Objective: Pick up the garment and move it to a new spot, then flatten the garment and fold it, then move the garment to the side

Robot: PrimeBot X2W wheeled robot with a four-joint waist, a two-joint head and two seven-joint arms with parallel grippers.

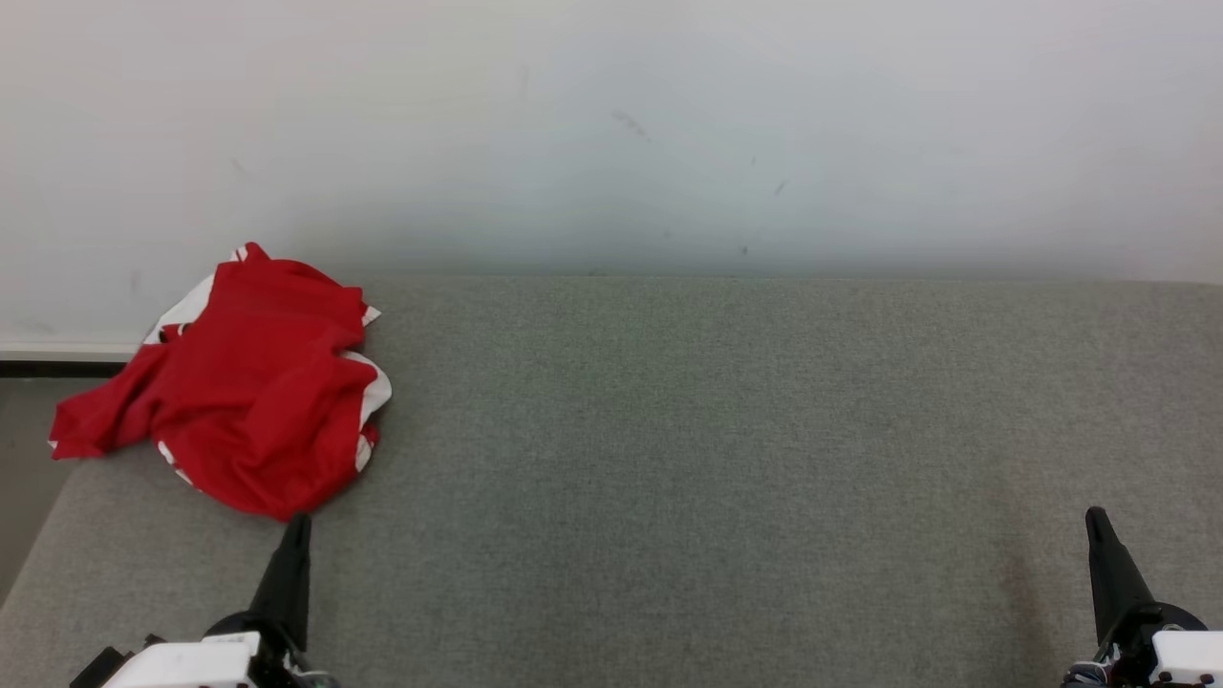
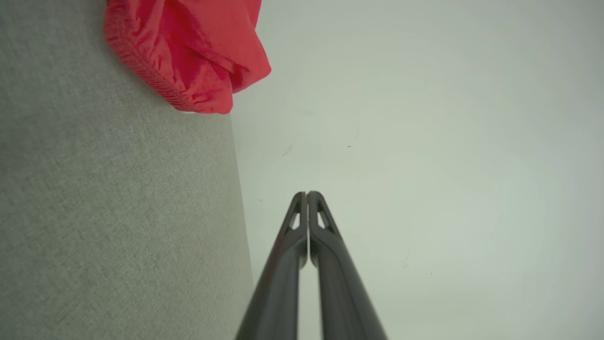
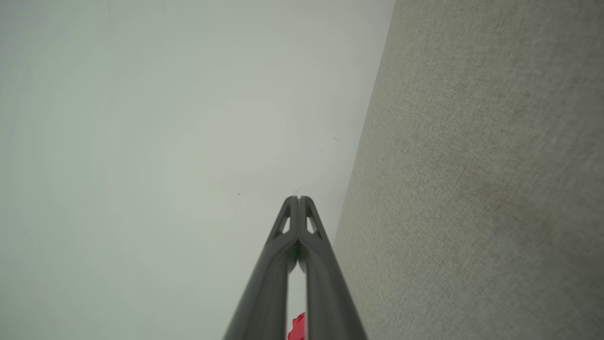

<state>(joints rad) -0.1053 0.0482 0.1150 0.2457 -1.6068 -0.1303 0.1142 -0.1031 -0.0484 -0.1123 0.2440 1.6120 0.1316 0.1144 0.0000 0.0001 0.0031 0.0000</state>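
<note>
at far left of grey fabric surface (image 1: 717, 459), head view: red garment (image 1: 239, 382) w/ white trim, crumpled in a loose heap, unfolded. one red flap reaching surface's left edge, beside dark floor strip (image 1: 19, 459). back of heap up at line of pale wall (image 1: 611, 124).

at lower left: left gripper (image 1: 298, 522), fingers pressed together into a single dark point, tip just short of heap's near edge. contact w/ cloth not determinable from head view. per left wrist view: fingers closed tip to tip, aimed along surface-wall junction, garment off to upper left, apart from tips.

at lower right: right gripper (image 1: 1095, 516), fingers likewise flat against each other, tip over bare surface, well apart from garment. per right wrist view: tips meeting, narrow slit lower down btwn finger shanks, small red patch of garment visible through slit at bottom edge.

wall marked w/ a few faint scuffs, approx centre.
</note>
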